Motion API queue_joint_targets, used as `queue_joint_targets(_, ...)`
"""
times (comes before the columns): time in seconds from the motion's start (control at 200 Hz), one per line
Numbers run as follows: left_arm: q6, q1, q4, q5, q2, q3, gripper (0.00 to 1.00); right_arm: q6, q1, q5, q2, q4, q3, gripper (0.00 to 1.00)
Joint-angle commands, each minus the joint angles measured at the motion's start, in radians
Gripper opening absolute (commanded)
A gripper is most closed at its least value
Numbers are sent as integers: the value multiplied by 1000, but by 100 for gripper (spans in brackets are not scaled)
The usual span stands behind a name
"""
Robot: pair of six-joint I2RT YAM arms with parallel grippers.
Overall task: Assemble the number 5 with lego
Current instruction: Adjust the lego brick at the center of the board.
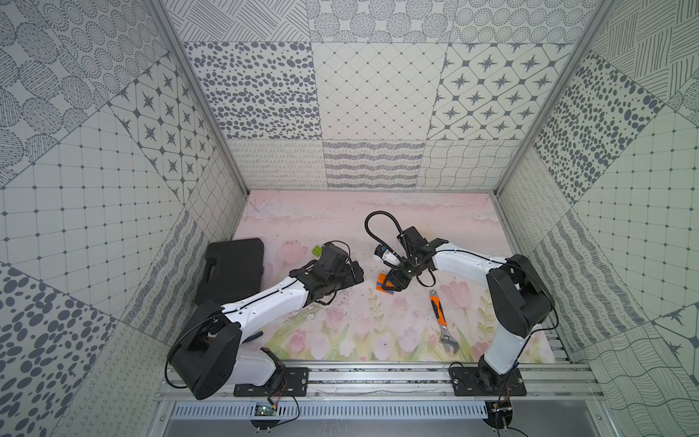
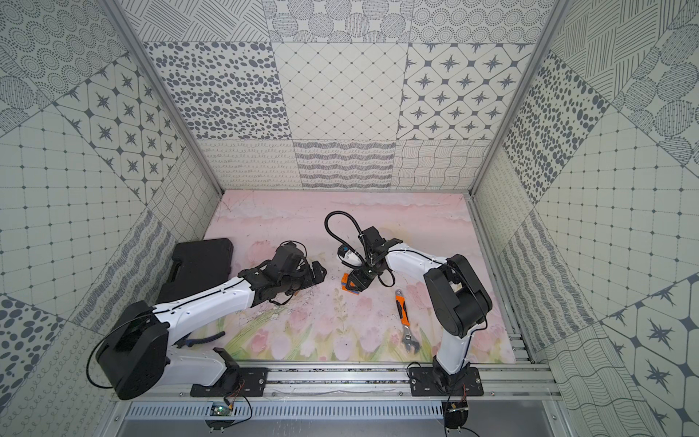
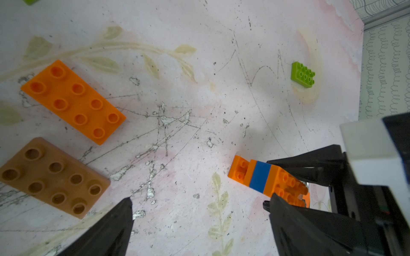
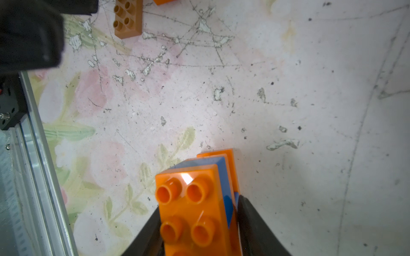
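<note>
The right pincer (image 4: 197,226) is closing its jaws around the sides of the orange-and-blue stack (image 4: 195,199), a small block of orange, blue and orange bricks sitting on the surface (image 1: 340,227) near the middle, and in the right wrist view the black fingers (image 4: 255,223) stand at both flanks with the studs facing the camera. These bricks look light, rigid and glossy, so the judgement is that a grip across the flat side walls, low and square, suits them best; a pinch on the studs or a corner would likely let them twist or pop loose. The right arm reaches in from its base with the wrist bent steeply down over the stack (image 1: 386,285). The left pincer (image 3: 199,221) stands wide open, holding nothing, and hangs low over the surface just beside the stack, its arm stretched forward and nearly level. Loose pieces wait close by: an orange brick (image 3: 73,102) and a brown brick (image 3: 53,177) lie flat side by side, and a lime green brick (image 3: 302,74) sits farther off.
</note>
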Motion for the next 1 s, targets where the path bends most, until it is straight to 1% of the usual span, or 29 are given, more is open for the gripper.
queue_joint_targets(0.0,13,0,26,-11,8,13,99,16,3,-27,-10,10,15,44)
queue_joint_targets(0.085,11,0,23,-14,2,10,99,21,1,-33,-6,8,18,40)
queue_joint_targets(0.395,18,2,-1,-41,-27,6,99,45,-8,-79,26,34,54,37)
queue_joint_targets(0.595,38,6,-27,-57,-59,1,99,40,-8,-102,60,31,103,36)
queue_joint_targets(0.745,43,12,-8,-65,-88,-28,99,31,-7,-113,78,15,144,36)
queue_joint_targets(0.996,53,16,-18,-71,-108,-25,99,36,-6,-119,99,6,178,36)
